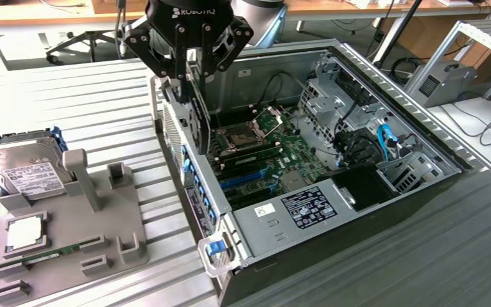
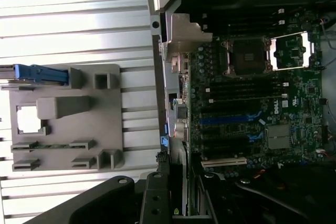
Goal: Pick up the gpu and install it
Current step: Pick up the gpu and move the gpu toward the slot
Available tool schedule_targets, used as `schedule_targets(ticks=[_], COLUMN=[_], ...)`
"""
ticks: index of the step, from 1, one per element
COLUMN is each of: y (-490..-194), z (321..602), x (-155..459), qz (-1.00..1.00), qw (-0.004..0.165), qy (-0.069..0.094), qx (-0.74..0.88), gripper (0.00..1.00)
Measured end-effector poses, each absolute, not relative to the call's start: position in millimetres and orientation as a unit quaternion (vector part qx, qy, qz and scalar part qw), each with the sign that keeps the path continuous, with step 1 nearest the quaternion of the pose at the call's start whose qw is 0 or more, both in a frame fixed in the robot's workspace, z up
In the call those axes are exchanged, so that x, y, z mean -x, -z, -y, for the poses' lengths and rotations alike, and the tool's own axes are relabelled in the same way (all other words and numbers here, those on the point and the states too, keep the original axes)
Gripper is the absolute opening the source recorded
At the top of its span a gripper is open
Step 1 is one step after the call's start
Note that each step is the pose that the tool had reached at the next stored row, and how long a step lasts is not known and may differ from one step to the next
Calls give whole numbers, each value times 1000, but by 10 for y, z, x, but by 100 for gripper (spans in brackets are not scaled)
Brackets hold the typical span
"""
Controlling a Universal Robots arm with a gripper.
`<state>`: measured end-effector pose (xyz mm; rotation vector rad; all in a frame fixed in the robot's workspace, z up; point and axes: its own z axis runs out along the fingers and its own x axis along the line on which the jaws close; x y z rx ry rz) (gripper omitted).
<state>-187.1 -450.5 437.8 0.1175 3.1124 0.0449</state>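
Between the jaws: graphics card [image 1: 197, 125] is gripped, hanging edge-on.
Below the jaws: motherboard [image 1: 288, 150]; card should be held upright.

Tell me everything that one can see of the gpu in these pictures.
The gpu shows edge-on: a thin, flat, dark card, held upright by its upper edge in the gripper. It hangs over the open computer case, near the wall on the exterior view's left, above the green motherboard. I cannot tell whether its lower end touches anything.
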Motion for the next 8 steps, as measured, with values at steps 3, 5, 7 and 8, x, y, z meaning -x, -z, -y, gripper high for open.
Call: schedule_targets(ticks=[3,5,7,8], y=[-4378,-4377,-4377,-4377], z=[4505,4505,4505,4505], x=[1863,1856,1849,1847], qz=[-999,-999,-999,-999], qw=[13,13,13,13], qy=[-14,-14,-14,-14], qx=[-38,-38,-38,-38], gripper=[26,26,26,26])
